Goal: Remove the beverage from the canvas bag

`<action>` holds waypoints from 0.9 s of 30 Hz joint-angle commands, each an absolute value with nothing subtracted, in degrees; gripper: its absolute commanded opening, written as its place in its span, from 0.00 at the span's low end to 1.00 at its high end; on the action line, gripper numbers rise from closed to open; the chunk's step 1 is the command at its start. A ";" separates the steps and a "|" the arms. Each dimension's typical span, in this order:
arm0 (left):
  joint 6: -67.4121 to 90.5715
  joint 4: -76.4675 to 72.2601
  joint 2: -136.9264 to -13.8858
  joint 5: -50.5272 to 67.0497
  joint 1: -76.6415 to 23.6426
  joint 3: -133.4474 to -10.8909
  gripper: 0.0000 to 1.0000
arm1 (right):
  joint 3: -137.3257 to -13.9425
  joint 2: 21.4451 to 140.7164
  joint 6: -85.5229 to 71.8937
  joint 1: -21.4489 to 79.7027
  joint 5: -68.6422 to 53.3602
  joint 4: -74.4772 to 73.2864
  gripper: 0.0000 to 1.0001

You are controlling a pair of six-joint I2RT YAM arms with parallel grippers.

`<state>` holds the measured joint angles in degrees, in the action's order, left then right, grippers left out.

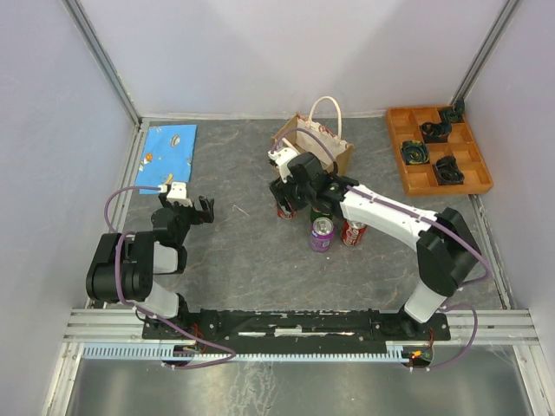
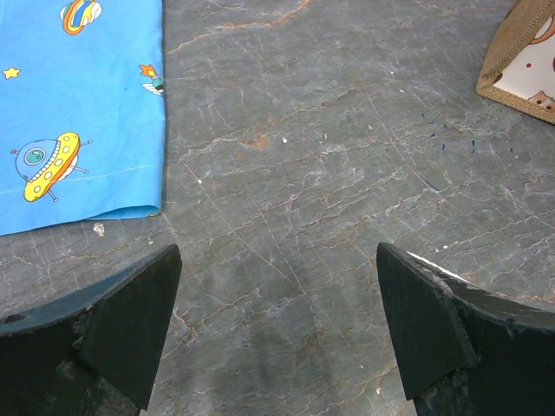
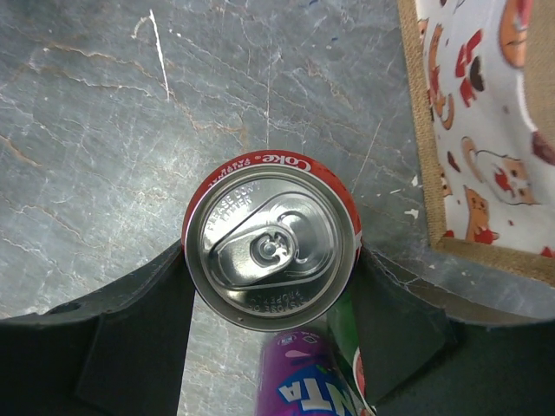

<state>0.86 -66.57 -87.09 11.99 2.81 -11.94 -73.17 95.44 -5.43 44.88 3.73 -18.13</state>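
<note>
The canvas bag [image 1: 316, 143] stands at the back centre, tan with white handles and a patterned panel; it also shows in the right wrist view [image 3: 486, 130]. My right gripper [image 1: 290, 186] is just in front of the bag, and in its own view the right gripper [image 3: 271, 260] is shut on an upright red Coke can [image 3: 271, 238], one jaw pressed against each side. The can shows under the gripper in the top view [image 1: 285, 211]. My left gripper [image 1: 201, 211] is open and empty over bare table, and its wrist view [image 2: 277, 321] shows the same.
A purple Fanta can [image 1: 322, 234], a green can [image 1: 319, 211] and another red can [image 1: 353, 232] stand close by the right gripper. A blue patterned cloth [image 1: 169, 147] lies back left. An orange compartment tray [image 1: 438, 149] sits back right.
</note>
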 commanded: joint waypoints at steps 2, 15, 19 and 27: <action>-0.06 -69.84 -87.20 10.96 2.99 -12.39 0.99 | -73.94 96.23 -7.62 45.00 4.66 -10.33 0.00; -0.02 -69.92 -87.22 10.99 2.99 -12.39 0.99 | -71.88 98.80 -8.12 45.00 4.45 -11.16 0.00; -0.02 -69.94 -87.19 11.00 2.98 -12.39 0.99 | -71.68 99.72 -8.25 45.00 3.91 -11.24 0.03; 0.00 -69.93 -87.19 10.94 2.98 -12.36 0.99 | -72.28 100.68 -8.22 45.00 3.68 -12.01 0.61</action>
<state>0.86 -66.57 -87.09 11.99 2.81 -11.94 -70.67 100.95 -7.70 44.88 3.68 -15.90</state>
